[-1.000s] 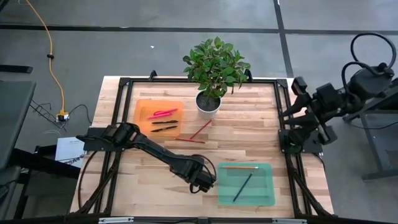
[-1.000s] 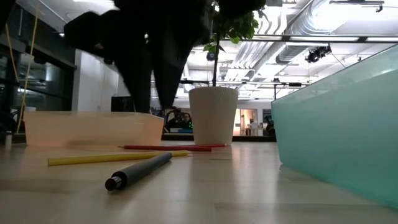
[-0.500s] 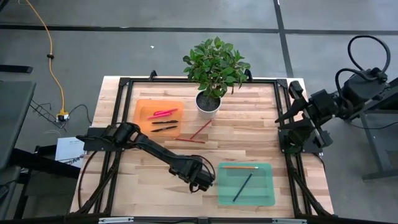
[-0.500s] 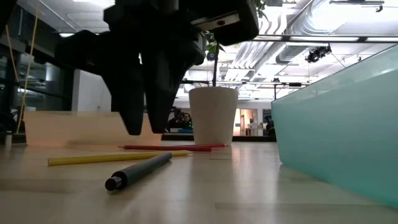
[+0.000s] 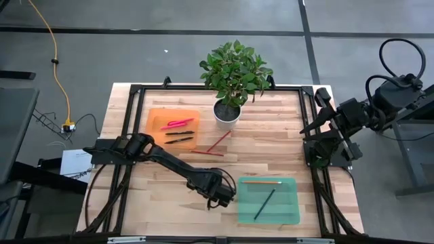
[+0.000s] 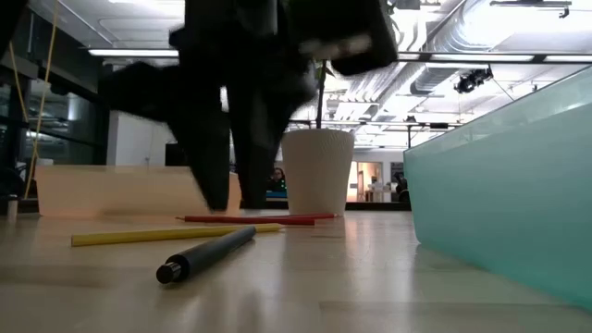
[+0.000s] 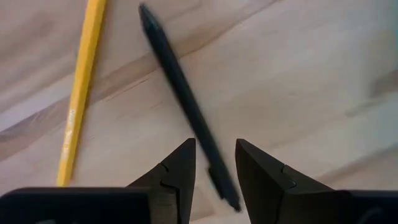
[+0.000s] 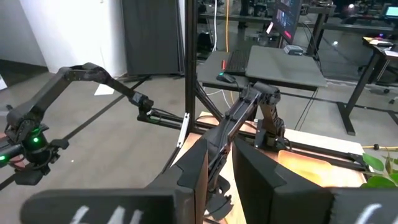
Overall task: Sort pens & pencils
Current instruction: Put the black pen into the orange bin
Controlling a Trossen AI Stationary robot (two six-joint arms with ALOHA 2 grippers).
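Left wrist view: the left gripper (image 7: pixel 214 171) hangs over a black pen (image 7: pixel 186 112), its two fingers a narrow gap apart and straddling the pen's near end, holding nothing yet. A yellow pencil (image 7: pixel 78 99) lies just beside the pen, apart from it.

The pen is a slim, dark, round stick, matte along its barrel and slightly thicker than the pencil. It looks light and stiff, so it should lift without bending, but a smooth round barrel lying flat on wood is likely to roll or skid when one finger touches first. The best hold is probably across the barrel near its middle, with the fingers square to its length so that it does not swing once raised.

In the high view the left gripper (image 5: pixel 218 194) sits at about 6 o'clock on the table (image 5: pixel 285 142), just beside the green tray (image 5: pixel 267 200) at 5 o'clock, which holds a tan pencil and a long dark one. The orange tray (image 5: pixel 174 129) at 10 o'clock holds pink and dark pens. Two red pencils (image 5: pixel 215 144) lie loose near the centre, by the potted plant (image 5: pixel 234 78) at 12 o'clock.

The right gripper (image 5: pixel 315 116) waits off the table's 3 o'clock edge, fingers slightly parted and empty.
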